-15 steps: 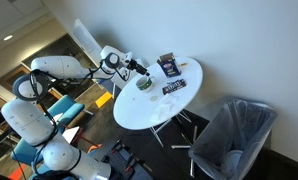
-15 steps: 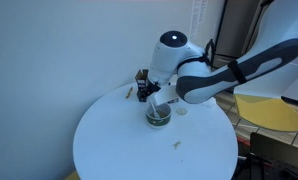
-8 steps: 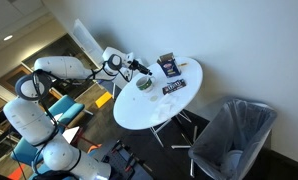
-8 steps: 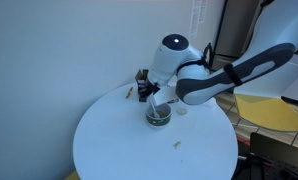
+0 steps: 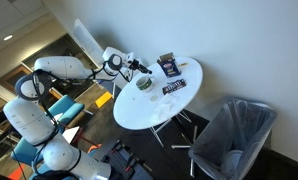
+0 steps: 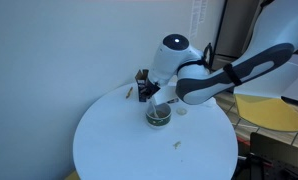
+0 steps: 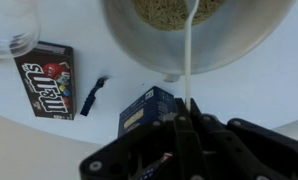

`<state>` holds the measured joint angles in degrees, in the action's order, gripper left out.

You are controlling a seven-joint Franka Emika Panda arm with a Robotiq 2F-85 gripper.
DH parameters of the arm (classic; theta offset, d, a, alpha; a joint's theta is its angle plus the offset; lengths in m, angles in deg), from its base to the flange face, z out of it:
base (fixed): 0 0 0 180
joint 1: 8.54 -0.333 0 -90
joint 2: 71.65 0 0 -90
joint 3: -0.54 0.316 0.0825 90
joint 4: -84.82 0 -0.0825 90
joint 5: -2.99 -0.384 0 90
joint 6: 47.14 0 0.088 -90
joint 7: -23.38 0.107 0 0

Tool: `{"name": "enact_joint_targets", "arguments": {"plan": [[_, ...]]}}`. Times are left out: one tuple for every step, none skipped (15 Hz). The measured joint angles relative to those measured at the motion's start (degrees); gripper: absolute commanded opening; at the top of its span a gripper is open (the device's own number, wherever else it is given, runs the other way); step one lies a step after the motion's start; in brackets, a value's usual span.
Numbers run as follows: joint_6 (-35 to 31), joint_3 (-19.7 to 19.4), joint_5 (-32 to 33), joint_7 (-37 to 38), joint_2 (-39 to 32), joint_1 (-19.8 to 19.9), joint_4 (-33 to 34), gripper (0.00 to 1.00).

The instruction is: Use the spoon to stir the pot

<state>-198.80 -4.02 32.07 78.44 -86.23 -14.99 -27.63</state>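
Wrist view first: the gripper (image 7: pixel 186 122) comes in from 6 o'clock, its fingers pressed together on the thin white handle of the spoon (image 7: pixel 190 60). That handle runs straight up towards 12 o'clock. So the spoon's long axis lies 6 to 12, and its far end passes over the near rim of the pot (image 7: pixel 239 45) towards the grainy filling inside. The bowl of the spoon itself is cut off at the top edge. The pot sits dead ahead of the gripper at 12 o'clock, standing on the white bench (image 7: pixel 264 100). The blue box (image 7: pixel 149 108) lies just beside the gripper at about 10, and the dark packet (image 7: pixel 51 80) is further out at 9. In an exterior view the gripper (image 6: pixel 155 98) hangs right above the pot (image 6: pixel 158 117) near the bench's middle. Any stirring, I'd judge, must circle within that rim. Against half a second ago, arm and pot look practically unmoved, and any sweep is too slight to make out.
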Motion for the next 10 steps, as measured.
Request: {"name": "enact_joint_targets", "arguments": {"plan": [[0.0, 0.0, 0.0, 0.0, 0.0, 0.0, 0.0, 0.01], [0.0, 0.0, 0.1, 0.0, 0.1, -0.1, 0.0, 0.01], [0.0, 0.0, 0.2, 0.0, 0.2, -0.1, 0.0, 0.01], [0.0, 0.0, 0.3, 0.0, 0.4, -0.2, 0.0, 0.01], [0.0, 0.0, 0.6, 0.0, 0.6, -0.3, 0.0, 0.01], [0.0, 0.0, 1.1, 0.0, 1.0, -0.4, -0.1, 0.01], [-0.1, 0.0, 1.8, 0.0, 1.6, -0.5, -0.3, 0.01], [-0.5, 0.0, 2.6, 0.1, 2.3, -0.7, -0.7, 0.01], [-1.1, 0.0, 3.6, 0.2, 3.1, -0.9, -1.3, 0.01], [-1.8, 0.0, 4.8, 0.4, 3.8, -1.0, -2.0, 0.01]]}}
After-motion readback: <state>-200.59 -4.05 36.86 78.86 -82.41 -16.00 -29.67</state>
